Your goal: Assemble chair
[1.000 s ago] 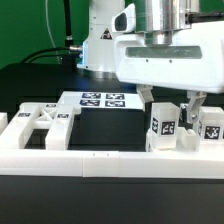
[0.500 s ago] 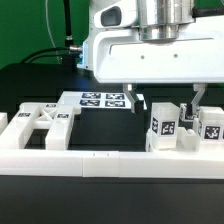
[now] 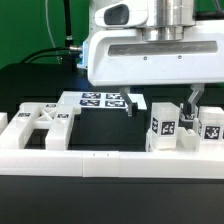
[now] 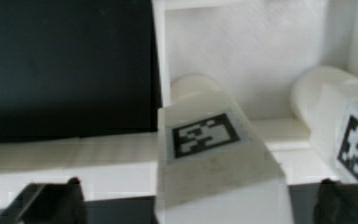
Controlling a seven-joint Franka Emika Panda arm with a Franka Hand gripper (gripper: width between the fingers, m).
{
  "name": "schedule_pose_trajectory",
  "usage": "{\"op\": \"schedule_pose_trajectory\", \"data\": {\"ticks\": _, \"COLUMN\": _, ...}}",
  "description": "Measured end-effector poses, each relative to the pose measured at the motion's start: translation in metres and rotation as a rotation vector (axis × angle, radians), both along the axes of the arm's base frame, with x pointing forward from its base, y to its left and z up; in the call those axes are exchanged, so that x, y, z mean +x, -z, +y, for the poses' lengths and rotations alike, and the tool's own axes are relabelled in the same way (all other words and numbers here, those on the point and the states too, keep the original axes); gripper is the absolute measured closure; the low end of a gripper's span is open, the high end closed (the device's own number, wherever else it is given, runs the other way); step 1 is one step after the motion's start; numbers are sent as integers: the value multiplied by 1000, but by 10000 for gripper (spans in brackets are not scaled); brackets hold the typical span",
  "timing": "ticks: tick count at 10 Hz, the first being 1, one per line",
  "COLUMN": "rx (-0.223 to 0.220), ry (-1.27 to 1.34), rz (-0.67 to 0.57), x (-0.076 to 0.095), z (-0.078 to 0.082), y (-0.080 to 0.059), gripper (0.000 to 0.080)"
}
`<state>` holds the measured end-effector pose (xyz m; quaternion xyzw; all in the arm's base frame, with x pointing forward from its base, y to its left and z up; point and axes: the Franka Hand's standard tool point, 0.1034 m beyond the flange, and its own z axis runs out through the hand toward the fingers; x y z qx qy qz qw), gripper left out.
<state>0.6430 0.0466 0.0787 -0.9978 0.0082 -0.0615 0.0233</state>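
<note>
Robot arm (image 3: 150,58): glossy white boxy housing with rounded corners beneath a grey metallic cylindrical flange (image 3: 168,12), ending in two slim dark jaws.

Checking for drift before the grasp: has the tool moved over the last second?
Yes. The tool has shifted toward the exterior view's left; its body now overhangs more of the fixed marker board.

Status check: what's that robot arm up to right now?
Hand open, empty. Matte white tagged plastic chair block stands below it, not gripped. Similar tagged block close alongside, tight gap.
</note>
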Motion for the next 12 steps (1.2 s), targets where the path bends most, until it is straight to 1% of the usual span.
{"op": "schedule_pose_trajectory", "data": {"ticks": 2, "rx": -4, "ry": -14, "rz": 0, "x": 0, "z": -1, "y": 0, "gripper": 163}}
{"op": "schedule_pose_trajectory", "data": {"ticks": 4, "rx": -4, "ry": -12, "rz": 0, "x": 0, "z": -1, "y": 1, "gripper": 510}}
{"op": "schedule_pose_trajectory", "data": {"ticks": 6, "rx": 0, "ry": 20, "rz": 2, "x": 0, "z": -1, "y": 1, "gripper": 512}}
{"op": "schedule_pose_trajectory", "data": {"ticks": 7, "rx": 11, "ry": 83, "rz": 3, "x": 0, "z": -1, "y": 1, "gripper": 512}}
{"op": "schedule_pose_trajectory", "data": {"ticks": 8, "rx": 53, "ry": 317, "rz": 5, "x": 3, "z": 1, "y": 1, "gripper": 512}}
{"op": "schedule_pose_trajectory", "data": {"ticks": 9, "rx": 68, "ry": 433, "rz": 9, "x": 4, "z": 2, "y": 1, "gripper": 512}}
{"op": "schedule_pose_trajectory", "data": {"ticks": 10, "rx": 82, "ry": 617, "rz": 21, "x": 3, "z": 3, "y": 2, "gripper": 512}}
{"op": "schedule_pose_trajectory", "data": {"ticks": 11, "rx": 87, "ry": 774, "rz": 32, "x": 1, "z": 6, "y": 2, "gripper": 512}}
{"op": "schedule_pose_trajectory", "data": {"ticks": 12, "rx": 107, "ry": 934, "rz": 37, "x": 2, "z": 6, "y": 3, "gripper": 512}}
